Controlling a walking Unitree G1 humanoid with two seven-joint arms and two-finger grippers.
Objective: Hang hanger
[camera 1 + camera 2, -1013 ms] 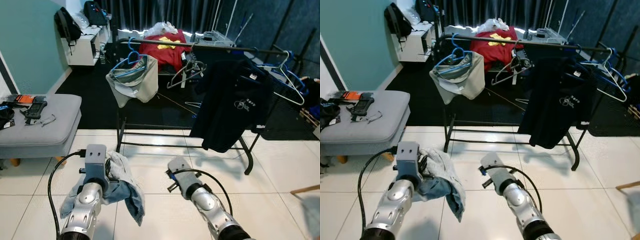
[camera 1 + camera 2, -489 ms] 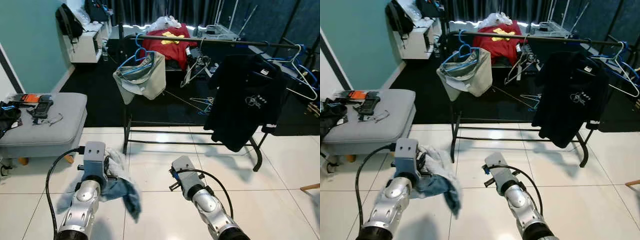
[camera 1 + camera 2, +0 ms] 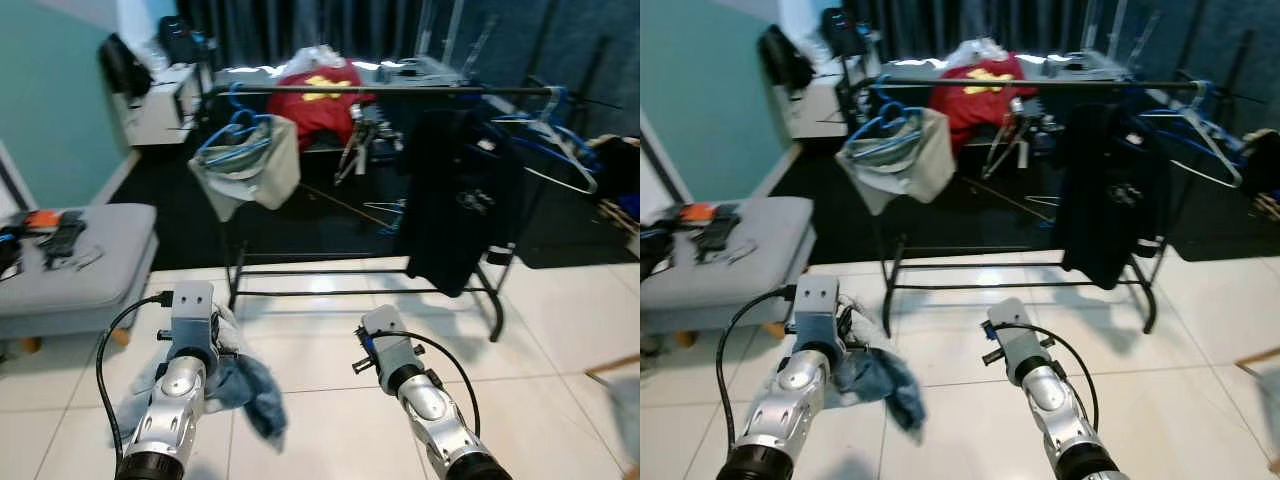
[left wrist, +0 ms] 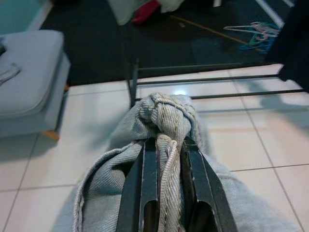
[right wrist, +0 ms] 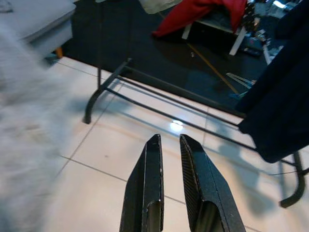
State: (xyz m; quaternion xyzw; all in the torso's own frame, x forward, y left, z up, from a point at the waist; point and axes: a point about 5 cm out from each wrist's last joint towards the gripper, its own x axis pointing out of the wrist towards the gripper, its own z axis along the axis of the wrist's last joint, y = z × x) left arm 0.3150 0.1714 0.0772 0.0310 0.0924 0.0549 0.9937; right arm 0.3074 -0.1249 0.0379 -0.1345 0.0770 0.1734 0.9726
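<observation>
My left gripper (image 4: 167,145) is shut on a bunched pale blue-grey garment (image 4: 164,113), which hangs from it low over the white tiles (image 3: 245,385). My right gripper (image 5: 167,140) is slightly open with nothing in it, held over the tiles in front of the rack. The black clothes rack (image 3: 380,91) stands ahead across the tile edge. On its bar hang a grey garment on a blue hanger (image 3: 245,165), a black shirt (image 3: 450,200), bare metal hangers near the middle, and blue hangers (image 3: 555,150) at the right end.
A grey ottoman (image 3: 70,265) with small items on it stands at the left. Behind the rack lie a dark carpet, a red garment (image 3: 320,95) on a stand and loose hangers on the floor (image 4: 253,35). A white shelf (image 3: 165,95) stands far left by the teal wall.
The whole picture has shifted and blurred, so the camera moved. Both arms have moved a little, and the garment still hangs from my left gripper.
</observation>
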